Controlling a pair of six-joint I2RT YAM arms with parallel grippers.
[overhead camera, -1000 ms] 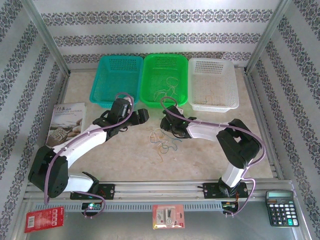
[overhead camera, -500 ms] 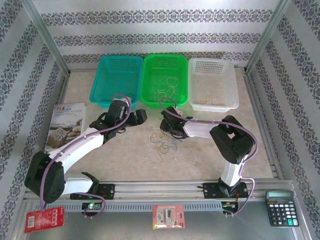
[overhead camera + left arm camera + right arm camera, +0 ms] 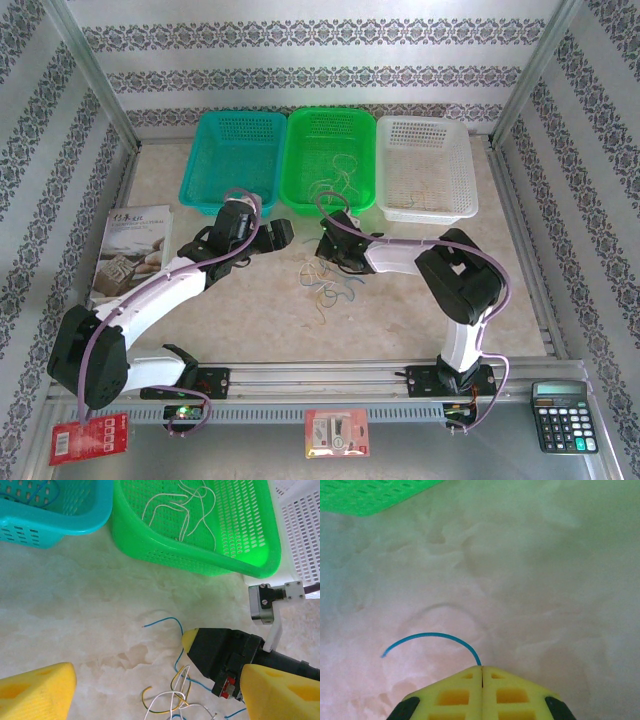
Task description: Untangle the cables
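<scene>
Right gripper (image 3: 482, 670) is clenched, fingertips pressed together, pinching one end of a blue cable (image 3: 432, 636) that arcs away low over the table (image 3: 560, 580). Left gripper (image 3: 157, 685) is released, yellow pads wide apart, over bare table to the left of the loose tangle of cables (image 3: 325, 283), gripping nothing. Tangle lies on the table between the two grippers, just in front of the green basket (image 3: 330, 113). Whitish cables (image 3: 180, 505) lie inside the green basket. Teal basket (image 3: 60, 525) beside it holds a blue strand (image 3: 37, 491).
</scene>
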